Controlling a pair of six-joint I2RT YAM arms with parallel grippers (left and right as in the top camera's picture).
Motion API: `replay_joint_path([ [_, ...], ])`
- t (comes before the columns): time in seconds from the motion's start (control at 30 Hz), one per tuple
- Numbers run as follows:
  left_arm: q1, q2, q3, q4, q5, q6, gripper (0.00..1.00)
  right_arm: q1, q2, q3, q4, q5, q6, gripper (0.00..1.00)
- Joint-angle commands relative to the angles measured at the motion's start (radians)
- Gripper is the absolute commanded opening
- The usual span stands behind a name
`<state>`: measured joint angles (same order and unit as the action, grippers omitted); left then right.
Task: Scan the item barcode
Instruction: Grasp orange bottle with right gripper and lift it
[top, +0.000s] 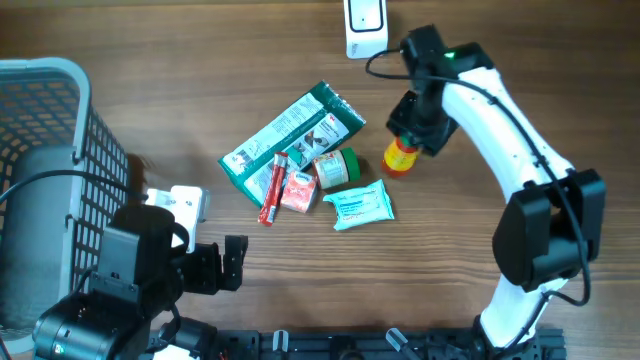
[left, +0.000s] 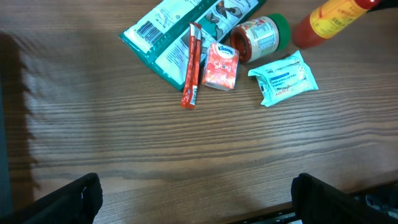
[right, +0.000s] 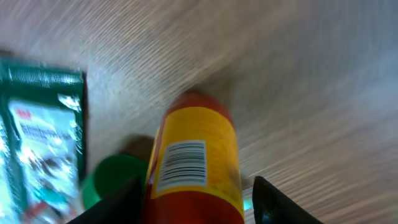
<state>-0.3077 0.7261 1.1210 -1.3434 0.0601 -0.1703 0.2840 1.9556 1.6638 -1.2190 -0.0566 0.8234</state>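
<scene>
A red and yellow sauce bottle (top: 400, 157) stands upright on the wooden table, right of the pile of items. In the right wrist view the bottle (right: 196, 162) shows a white barcode label (right: 183, 163) facing the camera. My right gripper (right: 196, 202) straddles the bottle's body, its jaws partly drawn in. One finger lies against the bottle's side and the other stands a small gap away. From overhead the right gripper (top: 420, 125) sits over the bottle's upper end. My left gripper (left: 196, 199) is open over bare wood near the front edge, holding nothing.
A green pouch (top: 295, 135), red stick pack (top: 272, 190), small tissue pack (top: 298, 190), green-lidded jar (top: 338, 167) and teal wipes pack (top: 360, 204) lie left of the bottle. A white device (top: 365, 25) stands at the back edge. A grey basket (top: 60, 120) fills the left.
</scene>
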Motion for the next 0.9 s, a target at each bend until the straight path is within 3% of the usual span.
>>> replay_joint_path([
  [0.0, -0.003, -0.005, 0.007, 0.002, -0.005, 0.005, 1.0, -0.062, -0.042, 0.032, -0.016, -0.11, -0.498, 0.58],
  [0.2, -0.003, -0.005, 0.007, 0.002, -0.006, 0.005, 1.0, -0.073, -0.045, 0.037, -0.074, -0.109, -0.641, 0.63],
  [0.27, -0.003, -0.005, 0.007, 0.002, -0.006, 0.005, 1.0, -0.073, -0.045, 0.067, -0.085, -0.109, -0.637, 0.83],
  [0.3, -0.003, -0.005, 0.007, 0.002, -0.006, 0.005, 1.0, -0.073, -0.045, 0.111, -0.113, -0.109, -0.608, 1.0],
  [0.4, -0.003, -0.005, 0.007, 0.002, -0.006, 0.005, 1.0, -0.073, -0.045, 0.305, -0.243, -0.108, -0.436, 0.99],
  [0.53, -0.003, -0.005, 0.007, 0.002, -0.006, 0.005, 1.0, -0.074, -0.048, 0.395, -0.37, -0.022, 0.296, 1.0],
  [0.6, -0.003, -0.005, 0.007, 0.002, -0.006, 0.005, 1.0, -0.072, -0.048, 0.346, -0.389, -0.008, 0.512, 1.0],
  [0.67, -0.003, -0.005, 0.007, 0.002, -0.005, 0.005, 1.0, -0.058, -0.032, 0.272, -0.372, -0.011, 0.624, 1.0],
  [0.87, -0.003, -0.005, 0.007, 0.002, -0.005, 0.005, 1.0, -0.051, -0.03, 0.023, -0.159, -0.068, 0.623, 0.98],
])
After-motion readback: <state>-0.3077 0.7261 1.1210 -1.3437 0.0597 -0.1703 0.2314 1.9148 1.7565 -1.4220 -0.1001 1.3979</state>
